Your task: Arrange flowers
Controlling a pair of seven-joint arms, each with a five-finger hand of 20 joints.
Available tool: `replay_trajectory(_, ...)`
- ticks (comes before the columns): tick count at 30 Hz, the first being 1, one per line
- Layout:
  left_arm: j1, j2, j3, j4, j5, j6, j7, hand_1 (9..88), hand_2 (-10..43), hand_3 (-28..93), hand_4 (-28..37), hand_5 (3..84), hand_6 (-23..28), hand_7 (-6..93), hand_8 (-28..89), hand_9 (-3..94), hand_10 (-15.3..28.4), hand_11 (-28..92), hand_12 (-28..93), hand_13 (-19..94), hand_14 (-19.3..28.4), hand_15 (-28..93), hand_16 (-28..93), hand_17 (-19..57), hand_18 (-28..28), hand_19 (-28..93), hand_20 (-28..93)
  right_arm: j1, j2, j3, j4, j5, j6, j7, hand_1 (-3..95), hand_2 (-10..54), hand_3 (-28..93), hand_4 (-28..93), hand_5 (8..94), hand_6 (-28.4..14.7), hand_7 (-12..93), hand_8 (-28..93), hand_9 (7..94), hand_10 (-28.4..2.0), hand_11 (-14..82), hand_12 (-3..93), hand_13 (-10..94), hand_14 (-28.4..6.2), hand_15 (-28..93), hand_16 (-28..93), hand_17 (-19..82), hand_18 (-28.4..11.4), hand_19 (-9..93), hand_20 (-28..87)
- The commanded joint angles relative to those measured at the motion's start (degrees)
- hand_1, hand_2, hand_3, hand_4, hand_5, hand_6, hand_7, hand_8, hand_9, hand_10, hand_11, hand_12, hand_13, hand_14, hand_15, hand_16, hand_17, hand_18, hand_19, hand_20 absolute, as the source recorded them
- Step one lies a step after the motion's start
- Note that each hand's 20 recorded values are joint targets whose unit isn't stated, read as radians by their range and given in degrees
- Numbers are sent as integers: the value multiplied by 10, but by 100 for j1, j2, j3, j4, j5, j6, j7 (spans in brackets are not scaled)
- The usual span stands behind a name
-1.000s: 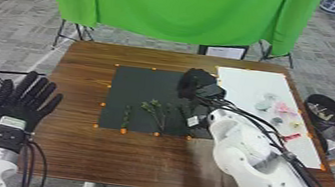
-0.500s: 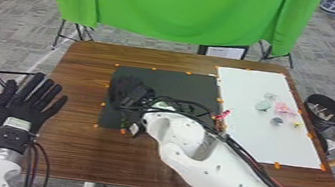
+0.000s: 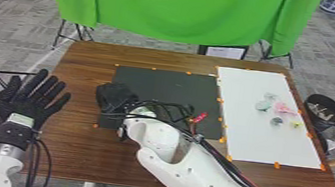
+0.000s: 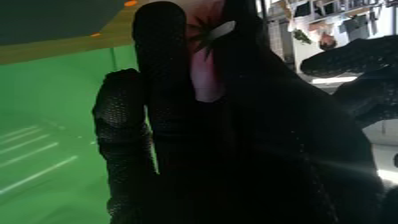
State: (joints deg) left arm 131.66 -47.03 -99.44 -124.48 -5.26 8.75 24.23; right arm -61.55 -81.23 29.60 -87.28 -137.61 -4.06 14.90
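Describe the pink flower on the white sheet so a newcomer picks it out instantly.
On the brown table, find the white sheet to the right of the dark mat. Near the middle of that sheet's length sits a small cluster, with the pink flower in it. Its color sets it apart from the pale green piece beside it and the small yellow one.

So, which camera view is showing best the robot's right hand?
The right wrist view: the right hand appears close up, with pink petals between its fingers. The head view shows this hand smaller, over the dark sheet.
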Motion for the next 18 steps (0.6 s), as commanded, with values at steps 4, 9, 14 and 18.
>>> replay_trajectory(4,-83,-21,-50,8,314,70,-360,314,86,706,-281,388,97,163,-88,321,170,217,120,237,162,357,-62,-66,149,339,75,-54,-87,-61,102,9,-165,492,600,-94,728,-283,689,-3,274,-19,780,-87,58,336,728,-54,323,499,377,-208,804,431)
replay_trajectory(9,-114,-41,-21,18,321,81,-360,338,72,698,-274,386,95,167,-89,319,168,218,120,237,161,360,-63,-66,149,339,74,-81,-89,-7,93,-220,-370,352,578,-95,744,-283,656,-13,295,-28,747,-96,91,317,695,-58,388,484,375,-206,813,422)
replay_trajectory(14,-97,-26,-48,2,345,52,-333,348,57,696,-263,382,94,171,-90,315,165,223,120,233,158,360,-65,-65,148,340,73,-163,-149,115,33,-225,-895,406,580,-95,725,-283,619,-6,268,-69,662,-121,182,211,658,-61,427,457,361,-209,814,417)
replay_trajectory(18,-83,-19,-49,2,286,34,-287,352,49,692,-258,372,95,174,-91,308,166,223,119,226,157,360,-66,-65,148,341,72,-145,-129,122,-10,-260,-994,388,581,-95,718,-283,591,-6,265,-155,613,-134,179,171,642,-63,434,446,350,-213,807,416)
